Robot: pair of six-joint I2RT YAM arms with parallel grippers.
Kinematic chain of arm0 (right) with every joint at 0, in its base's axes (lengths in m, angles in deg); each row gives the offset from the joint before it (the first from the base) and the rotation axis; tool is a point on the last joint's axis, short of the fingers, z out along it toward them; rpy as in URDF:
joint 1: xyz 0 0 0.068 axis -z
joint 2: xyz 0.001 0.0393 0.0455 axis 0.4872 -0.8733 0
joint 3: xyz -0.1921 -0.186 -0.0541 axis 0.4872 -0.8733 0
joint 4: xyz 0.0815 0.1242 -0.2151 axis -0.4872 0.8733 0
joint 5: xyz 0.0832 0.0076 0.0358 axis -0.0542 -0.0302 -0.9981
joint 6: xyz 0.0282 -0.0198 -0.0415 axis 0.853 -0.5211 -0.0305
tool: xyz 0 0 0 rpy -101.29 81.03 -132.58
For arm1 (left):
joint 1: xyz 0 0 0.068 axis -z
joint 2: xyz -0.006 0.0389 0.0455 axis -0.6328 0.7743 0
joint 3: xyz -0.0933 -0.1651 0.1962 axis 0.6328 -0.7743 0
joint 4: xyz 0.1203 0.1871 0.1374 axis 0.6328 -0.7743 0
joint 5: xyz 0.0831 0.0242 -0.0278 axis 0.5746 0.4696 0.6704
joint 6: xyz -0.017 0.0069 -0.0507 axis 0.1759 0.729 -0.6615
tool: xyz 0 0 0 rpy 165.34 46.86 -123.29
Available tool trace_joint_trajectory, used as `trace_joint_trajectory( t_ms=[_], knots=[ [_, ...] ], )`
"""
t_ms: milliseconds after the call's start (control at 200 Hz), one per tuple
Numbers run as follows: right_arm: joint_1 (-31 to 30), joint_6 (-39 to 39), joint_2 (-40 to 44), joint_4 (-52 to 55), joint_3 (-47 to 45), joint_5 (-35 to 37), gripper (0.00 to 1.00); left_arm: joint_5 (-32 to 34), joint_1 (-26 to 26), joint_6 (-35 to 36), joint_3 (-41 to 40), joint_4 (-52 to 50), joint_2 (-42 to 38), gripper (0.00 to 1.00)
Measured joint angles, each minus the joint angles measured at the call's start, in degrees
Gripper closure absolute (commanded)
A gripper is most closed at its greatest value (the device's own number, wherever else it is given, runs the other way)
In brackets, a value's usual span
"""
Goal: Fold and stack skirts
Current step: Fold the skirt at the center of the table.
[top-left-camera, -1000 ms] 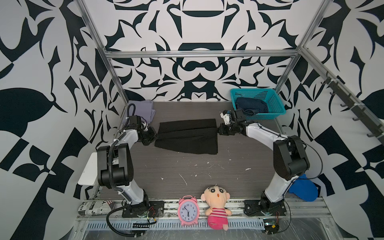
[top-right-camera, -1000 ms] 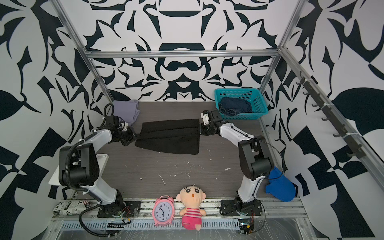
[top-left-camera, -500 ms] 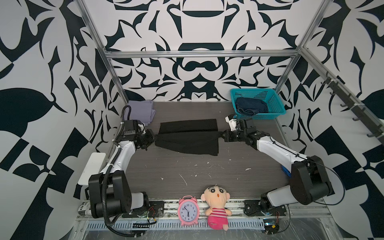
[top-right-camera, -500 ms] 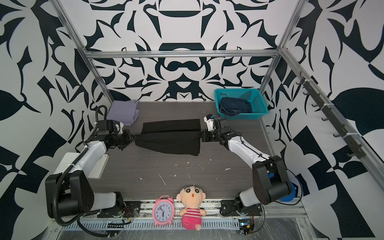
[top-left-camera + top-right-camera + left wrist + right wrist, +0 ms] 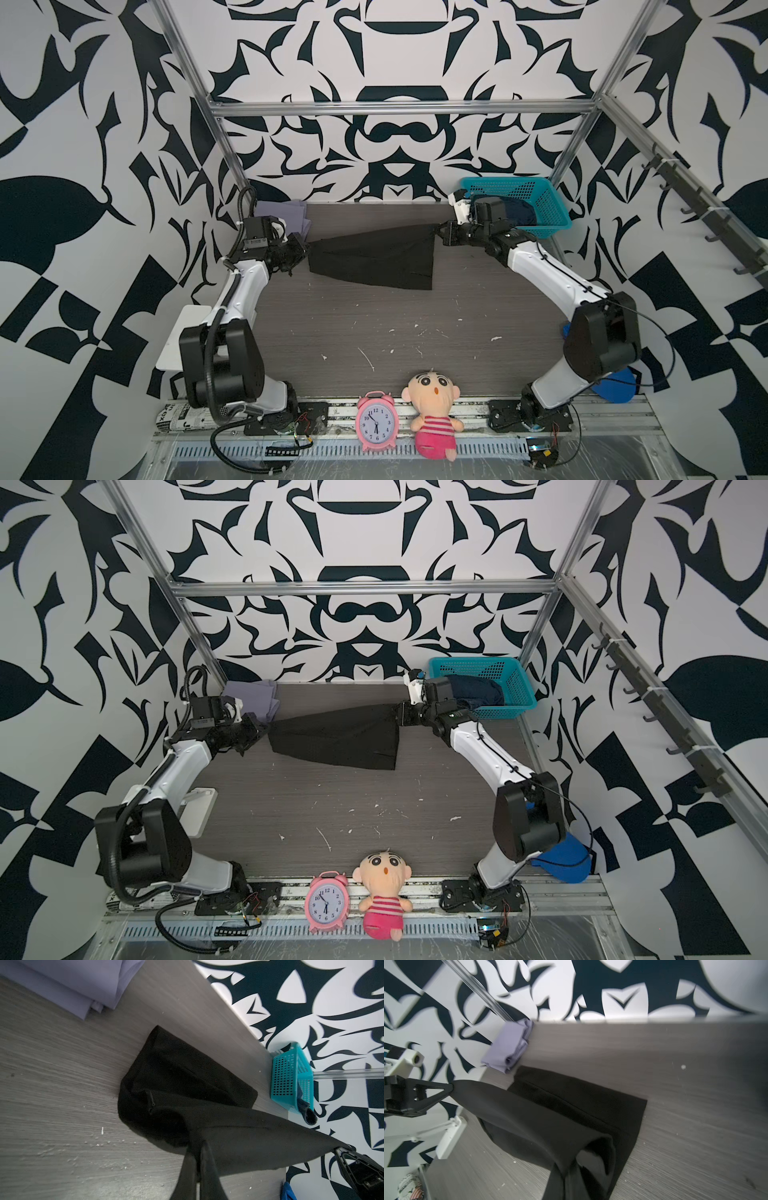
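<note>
Stretching crosswise between the two arms, the black skirt has its long axis running from the left side of the table to the right. Its narrow end points toward the left gripper and its broad end toward the right gripper. The upper edge is lifted and drawn taut between them; the lower part lies flat on the tabletop, toward the back. Both sets of jaws are pressed together on that raised edge, one at each end, and the left wrist view shows cloth pinched between dark fingers. A teal mesh basket in the far right corner holds the dark blue skirt, bunched, with one part hanging over the rim in the left wrist view. The lavender skirt lies folded in the far left corner, just beside the left wrist. Each arm rises from the near rail with its elbow bowed outward, its forearm reaching toward the back, and its gripper turned inward to face its partner.
</note>
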Motion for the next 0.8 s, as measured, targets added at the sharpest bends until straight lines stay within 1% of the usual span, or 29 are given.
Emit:
trace_joint_trajectory(
  t_ms=[160, 345, 440, 565, 625, 700, 800],
  knots=[
    [0.11, -0.31, -5.57, 2.89, 1.57, 1.07, 1.00, -0.09, -0.02, 0.68, 1.18, 0.20, 5.70, 1.00],
    [0.24, -0.37, -9.11, 4.07, 4.98, 2.01, 1.00, -1.05, 0.00, 2.36, 9.33, -0.76, 12.85, 1.00],
    [0.28, -0.33, -9.46, 4.31, 6.19, 2.05, 1.00, -1.55, -0.02, 2.60, 11.58, -1.09, 14.47, 1.00],
    [0.28, -0.17, -8.07, 5.62, 6.14, 1.99, 1.00, -2.03, -0.02, 2.51, 11.30, -1.25, 13.88, 1.00],
    [0.28, 0.00, -6.03, 6.19, 5.27, 1.86, 1.00, -2.12, -0.02, 2.49, 9.97, -1.33, 12.24, 1.00],
    [0.26, 0.42, -1.77, 6.64, 2.91, 1.38, 1.00, -2.19, 0.00, 2.49, 7.17, -1.68, 8.50, 1.00],
    [-0.04, 1.25, 5.97, 7.08, -1.68, 0.70, 1.00, -2.40, 0.09, 2.34, 2.91, -2.45, 2.05, 1.00]
  ],
)
